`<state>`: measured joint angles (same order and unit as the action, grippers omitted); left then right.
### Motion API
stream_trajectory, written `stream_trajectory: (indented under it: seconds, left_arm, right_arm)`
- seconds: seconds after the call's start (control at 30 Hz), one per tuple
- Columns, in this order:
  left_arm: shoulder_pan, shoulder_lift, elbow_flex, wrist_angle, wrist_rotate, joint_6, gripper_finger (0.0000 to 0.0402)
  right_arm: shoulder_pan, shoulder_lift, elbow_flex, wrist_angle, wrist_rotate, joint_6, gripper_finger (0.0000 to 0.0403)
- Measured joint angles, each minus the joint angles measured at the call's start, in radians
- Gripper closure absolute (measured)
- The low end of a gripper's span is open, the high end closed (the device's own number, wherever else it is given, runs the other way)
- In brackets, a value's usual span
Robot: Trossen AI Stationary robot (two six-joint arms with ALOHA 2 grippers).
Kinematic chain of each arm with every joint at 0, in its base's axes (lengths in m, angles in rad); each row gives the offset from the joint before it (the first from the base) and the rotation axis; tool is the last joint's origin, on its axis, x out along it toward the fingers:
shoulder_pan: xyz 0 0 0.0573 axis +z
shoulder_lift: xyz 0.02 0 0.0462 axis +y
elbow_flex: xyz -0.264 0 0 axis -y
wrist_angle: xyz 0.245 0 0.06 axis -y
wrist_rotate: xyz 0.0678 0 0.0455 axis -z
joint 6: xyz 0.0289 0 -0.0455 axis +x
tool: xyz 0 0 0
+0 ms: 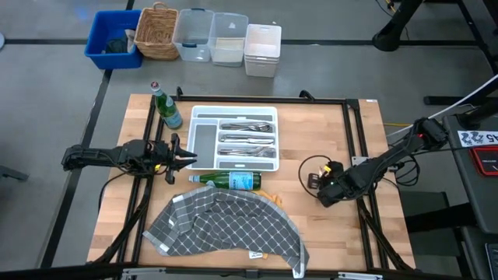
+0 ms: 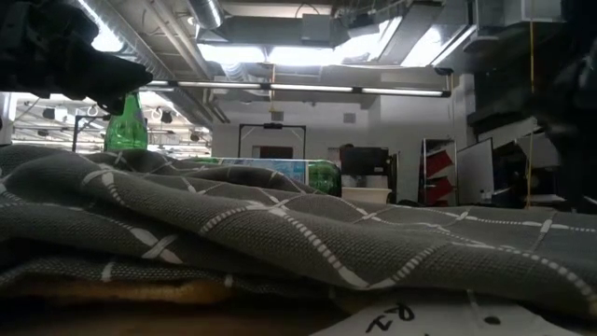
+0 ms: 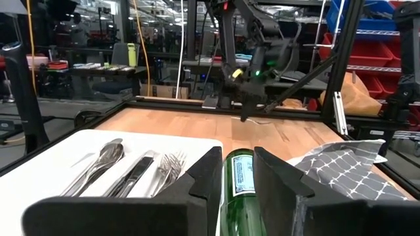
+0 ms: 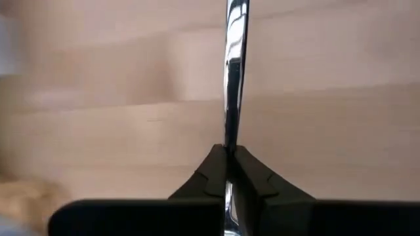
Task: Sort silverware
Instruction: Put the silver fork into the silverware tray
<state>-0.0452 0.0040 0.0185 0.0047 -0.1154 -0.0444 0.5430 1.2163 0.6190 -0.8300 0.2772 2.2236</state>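
Pale wood tabletop (image 1: 327, 128), and over near its right edge the right gripper (image 4: 226, 157) is pinched tight on a slim shiny piece of silverware (image 4: 235, 78) lifted off the boards; only its wrist view shows that clamp, since from overhead the piece is lost under the arm. The rest of the silverware (image 1: 247, 140) sits in the white tray (image 1: 204, 141) toward the far middle. The left gripper (image 3: 233, 172) waits at the tray's left side, fingers parted, a green bottle (image 3: 240, 190) lying beyond them. A grey checked cloth (image 1: 226, 225) covers the near edge and fills the table-level view
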Motion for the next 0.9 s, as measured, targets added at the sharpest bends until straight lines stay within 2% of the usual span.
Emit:
stream_trajectory:
  seconds: [0.27,0.37,0.47,0.63,0.77,0.9]
  left_arm:
    - [0.000,0.000,0.000,0.000,0.000,0.000,0.0327]
    - [0.000,0.000,0.000,0.000,0.000,0.000,0.0327]
    - [0.000,0.000,0.000,0.000,0.000,0.000,0.0327]
    - [0.000,0.000,0.000,0.000,0.000,0.000,0.0327]
    - [0.000,0.000,0.000,0.000,0.000,0.000,0.0327]
    - [0.000,0.000,0.000,0.000,0.000,0.000,0.0327]
  right_arm:
    - [-0.010,-0.001,0.105,0.034,0.398,-0.109,0.0394]
    - [-0.049,-0.001,0.146,0.047,0.455,-0.225,0.0393]
    - [-0.114,-0.001,0.172,0.126,0.464,-0.437,0.0392]
    - [-0.253,-0.001,0.189,0.383,0.443,-0.884,0.0392]
    - [-0.386,0.004,0.189,0.566,0.302,-1.196,0.0391]
    - [-0.508,0.027,0.189,0.683,0.156,-1.412,0.0391]
